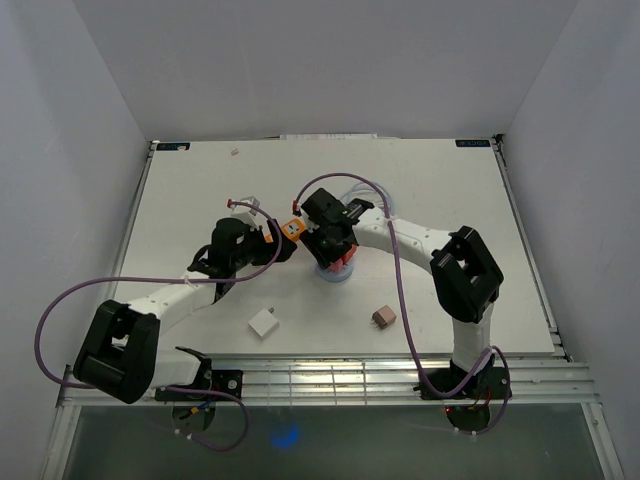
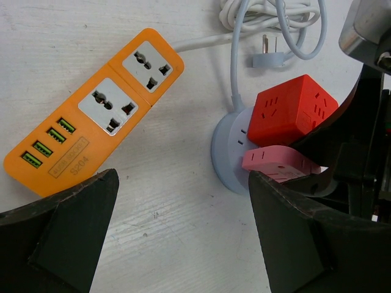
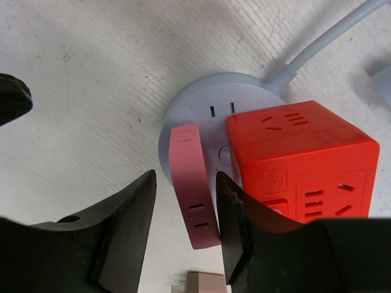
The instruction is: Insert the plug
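A round pale-blue socket base (image 3: 201, 97) lies on the white table, with a red cube adapter (image 3: 299, 152) plugged into it. A pink plug (image 3: 192, 201) stands on the base beside the red cube. My right gripper (image 3: 186, 177) straddles the pink plug. Its right finger touches the plug, and a gap shows at its left finger. In the top view the right gripper (image 1: 335, 250) is over the base (image 1: 335, 274). My left gripper (image 2: 183, 177) is open and empty over bare table between the orange power strip (image 2: 91, 116) and the base (image 2: 226, 152).
The base's white cable (image 2: 275, 18) coils behind it, ending in a grey pronged plug (image 2: 269, 59). A white cube (image 1: 263, 323) and a pinkish-brown adapter (image 1: 383, 317) lie near the front edge. The orange strip (image 1: 290, 229) lies between the two grippers.
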Tool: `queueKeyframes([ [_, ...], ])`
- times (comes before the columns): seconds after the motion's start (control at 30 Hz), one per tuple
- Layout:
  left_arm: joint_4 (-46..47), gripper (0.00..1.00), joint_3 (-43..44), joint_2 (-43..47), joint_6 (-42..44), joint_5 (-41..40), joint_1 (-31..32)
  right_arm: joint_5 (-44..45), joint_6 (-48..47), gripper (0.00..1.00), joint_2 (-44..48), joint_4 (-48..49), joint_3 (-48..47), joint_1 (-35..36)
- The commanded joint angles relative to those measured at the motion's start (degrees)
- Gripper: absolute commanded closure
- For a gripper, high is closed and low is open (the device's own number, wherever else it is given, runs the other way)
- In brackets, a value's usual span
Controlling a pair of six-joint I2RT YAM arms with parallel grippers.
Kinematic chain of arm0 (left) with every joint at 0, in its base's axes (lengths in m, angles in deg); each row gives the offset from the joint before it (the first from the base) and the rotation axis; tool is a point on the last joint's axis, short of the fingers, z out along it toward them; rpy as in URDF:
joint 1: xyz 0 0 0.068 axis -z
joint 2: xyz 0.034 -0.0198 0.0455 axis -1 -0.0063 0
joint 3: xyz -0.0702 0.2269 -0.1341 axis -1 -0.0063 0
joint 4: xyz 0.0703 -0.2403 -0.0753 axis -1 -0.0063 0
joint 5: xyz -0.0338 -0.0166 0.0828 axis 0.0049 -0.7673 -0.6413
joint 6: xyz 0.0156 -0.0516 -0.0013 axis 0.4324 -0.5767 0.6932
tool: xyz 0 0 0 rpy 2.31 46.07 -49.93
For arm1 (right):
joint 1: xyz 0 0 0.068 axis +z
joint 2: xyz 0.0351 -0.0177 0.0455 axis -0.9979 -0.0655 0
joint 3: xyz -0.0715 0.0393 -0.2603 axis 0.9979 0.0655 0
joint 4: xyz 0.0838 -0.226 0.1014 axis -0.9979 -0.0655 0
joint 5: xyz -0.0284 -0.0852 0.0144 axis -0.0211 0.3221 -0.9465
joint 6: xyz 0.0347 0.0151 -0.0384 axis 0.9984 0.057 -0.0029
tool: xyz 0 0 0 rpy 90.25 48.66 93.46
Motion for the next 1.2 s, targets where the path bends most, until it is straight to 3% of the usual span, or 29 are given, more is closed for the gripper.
queueKeyframes([
  [0.0, 0.45, 0.02, 0.44, 2.5, 0.34, 0.72, -0.42, 1.74, 0.08, 0.49, 0.09, -1.7, -3.43, -0.32],
  [0.73, -0.42, 0.02, 0.7, 2.85, 0.17, 0.9, -0.51, 3.94, -1.24, 0.29, 5.53, -2.32, -6.51, -0.32],
  [0.87, -2.18, 0.02, 1.14, 3.82, 0.08, -0.06, -0.51, 4.56, -1.24, 0.2, 8.43, -0.83, -4.67, -0.32],
  [1.17, -9.3, 0.02, 2.55, 8.12, -2.38, -4.19, -0.51, 3.5, -0.01, 0.12, 16.87, 1.02, 5.61, -0.32],
])
